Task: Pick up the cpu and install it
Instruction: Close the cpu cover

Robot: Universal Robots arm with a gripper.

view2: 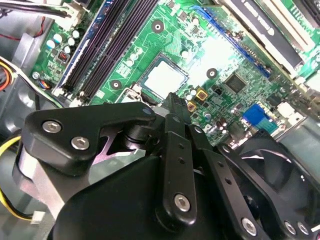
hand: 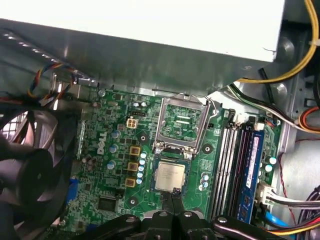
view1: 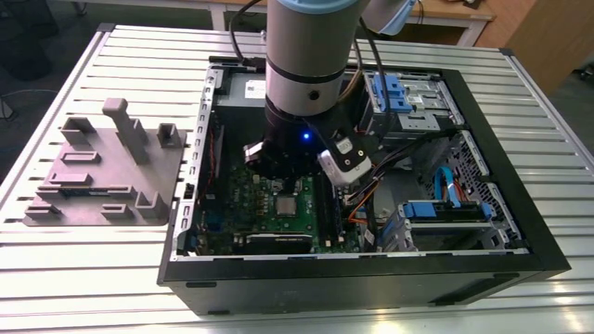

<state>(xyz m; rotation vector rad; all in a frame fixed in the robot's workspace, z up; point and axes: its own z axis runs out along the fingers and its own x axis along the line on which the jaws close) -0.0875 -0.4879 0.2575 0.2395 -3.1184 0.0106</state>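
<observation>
Inside an open case (view1: 371,275), gripper (hand: 173,192) low over the motherboard (hand: 112,187), fingertips pinched together on nothing. Cpu (hand: 169,175) flat in its socket, just beyond the tips, square to them at its near edge. Hinged socket frame (hand: 181,122) raised on the far side.

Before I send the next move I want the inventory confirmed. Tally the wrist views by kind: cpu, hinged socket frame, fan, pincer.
cpu: 1
hinged socket frame: 1
fan: 1
pincer: 1
Total: 4
</observation>
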